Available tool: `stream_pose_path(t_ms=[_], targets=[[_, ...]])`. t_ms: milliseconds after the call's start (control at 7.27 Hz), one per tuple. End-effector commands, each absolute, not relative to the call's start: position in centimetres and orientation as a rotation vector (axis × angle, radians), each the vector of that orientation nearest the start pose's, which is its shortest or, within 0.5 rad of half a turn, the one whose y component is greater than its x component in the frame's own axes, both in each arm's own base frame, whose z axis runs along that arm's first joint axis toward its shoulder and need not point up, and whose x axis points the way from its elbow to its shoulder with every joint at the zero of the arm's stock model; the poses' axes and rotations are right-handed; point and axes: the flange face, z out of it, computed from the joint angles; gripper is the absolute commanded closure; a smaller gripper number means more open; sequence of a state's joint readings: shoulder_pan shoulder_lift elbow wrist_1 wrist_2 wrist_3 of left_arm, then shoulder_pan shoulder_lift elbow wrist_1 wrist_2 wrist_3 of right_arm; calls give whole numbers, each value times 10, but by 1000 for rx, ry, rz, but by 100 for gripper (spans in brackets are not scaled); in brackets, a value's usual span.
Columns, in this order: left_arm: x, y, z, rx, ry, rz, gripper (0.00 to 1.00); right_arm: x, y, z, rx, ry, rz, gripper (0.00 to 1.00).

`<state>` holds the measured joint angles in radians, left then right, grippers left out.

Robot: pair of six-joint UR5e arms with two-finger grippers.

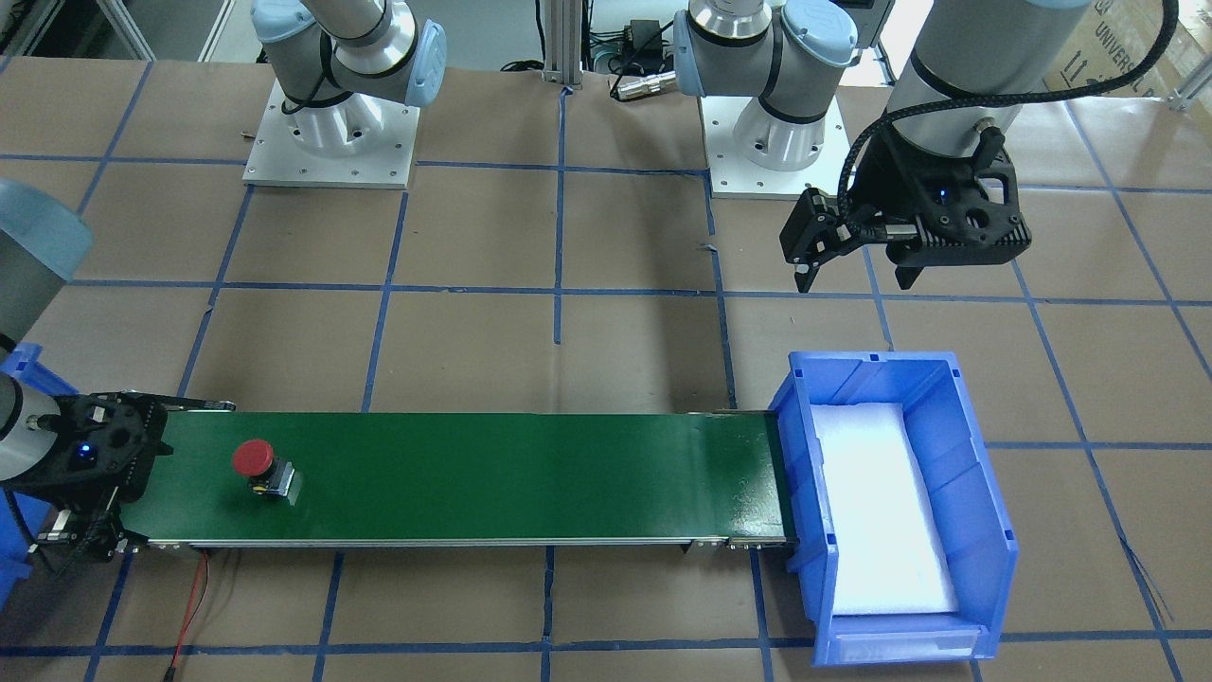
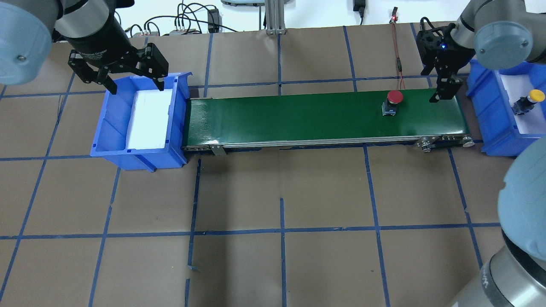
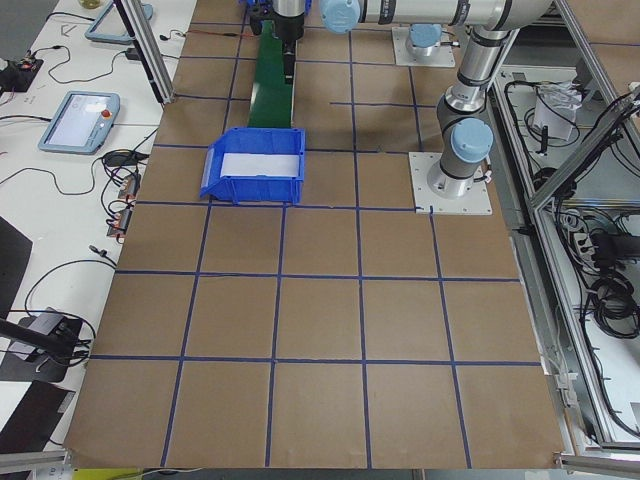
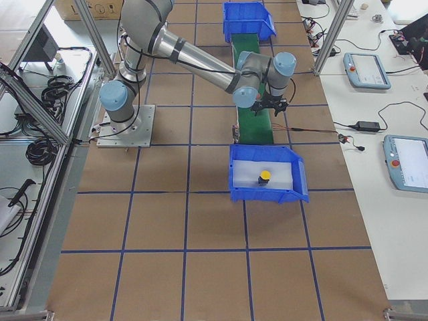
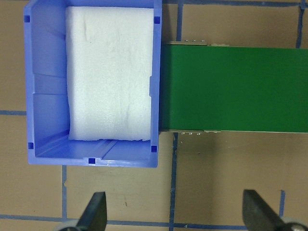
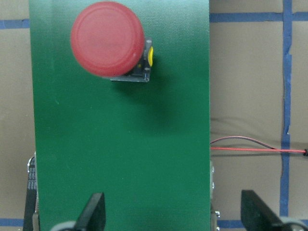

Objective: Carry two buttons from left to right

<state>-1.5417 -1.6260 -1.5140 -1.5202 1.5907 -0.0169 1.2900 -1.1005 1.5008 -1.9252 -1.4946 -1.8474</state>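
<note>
While R pincer [image 6: 173, 214] (wide) hangs by red button [image 6: 107, 38] on belt [image 2: 298, 119], L pincer [image 2: 136, 86] gapes nr bin [image 2: 111, 123].

You had a red-capped button [image 2: 394, 97] on a plain dark green belt [image 2: 298, 119] right of centre in the overhead view, and a yellow-capped button [image 2: 531, 96] at its right edge. The upper-left bin [image 2: 100, 136] and the right-edge bin [image 2: 484, 106] were bright blue lined in white, and your brown table [image 2: 324, 192] bore a blue tape grid.
</note>
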Motion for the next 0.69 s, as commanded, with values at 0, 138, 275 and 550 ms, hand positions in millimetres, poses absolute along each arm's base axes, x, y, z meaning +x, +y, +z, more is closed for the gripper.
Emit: stream_pose_path(t_ms=[0, 138, 275, 550], targets=[[-116, -525, 493, -73, 3119, -81, 0, -40, -654, 278, -2159, 2161, -50, 1], [-116, -524, 493, -73, 3119, -81, 0, -39, -647, 274, -2155, 2153, -32, 1], [-116, -525, 492, -73, 3120, -79, 0, -37, -644, 272, -2150, 2152, -26, 1], [-116, -524, 493, -73, 3119, -84, 0, -40, -650, 284, -2222, 2201, -83, 0]])
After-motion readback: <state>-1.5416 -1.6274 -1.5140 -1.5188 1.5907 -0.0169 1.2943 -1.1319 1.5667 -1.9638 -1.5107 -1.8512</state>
